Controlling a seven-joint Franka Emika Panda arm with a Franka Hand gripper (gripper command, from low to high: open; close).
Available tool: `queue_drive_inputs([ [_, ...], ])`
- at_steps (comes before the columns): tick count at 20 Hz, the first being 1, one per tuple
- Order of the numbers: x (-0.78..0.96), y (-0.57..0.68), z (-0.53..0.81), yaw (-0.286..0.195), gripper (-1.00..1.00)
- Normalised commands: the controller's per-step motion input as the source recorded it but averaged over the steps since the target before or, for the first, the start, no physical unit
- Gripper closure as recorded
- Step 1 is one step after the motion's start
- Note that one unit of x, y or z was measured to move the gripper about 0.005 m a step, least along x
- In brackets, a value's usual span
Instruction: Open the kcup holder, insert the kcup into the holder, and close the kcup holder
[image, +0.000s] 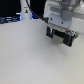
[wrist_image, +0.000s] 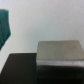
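- Holder (wrist_image: 59, 54): in the wrist view a boxy unit with a pale grey top face fills the near part of the picture, with a dark flat surface (wrist_image: 20, 67) beside it. The picture is too blurred to tell whether it is open or closed.
- In the exterior view the holder cannot be made out with any certainty.
- Kcup: not identifiable in either view. A teal-green shape (wrist_image: 5, 29) sits at the wrist picture's edge, too blurred to name.
- Tool (image: 60, 37): seen in the exterior view at the upper right, dark fingers hanging below the white arm body (image: 62, 17), just above the pale counter (image: 30, 57).
- How far apart the fingers stand, and whether they hold anything, cannot be told from the blur.
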Motion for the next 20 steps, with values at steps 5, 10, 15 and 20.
queue_drive_inputs([
  [5,-0.03,0.07,-0.18,0.268,-1.00],
  [10,-0.25,0.19,-0.09,0.211,-1.00],
  [15,-0.45,0.36,0.00,0.140,-1.00],
  [20,-0.51,0.42,0.01,0.124,-1.00],
])
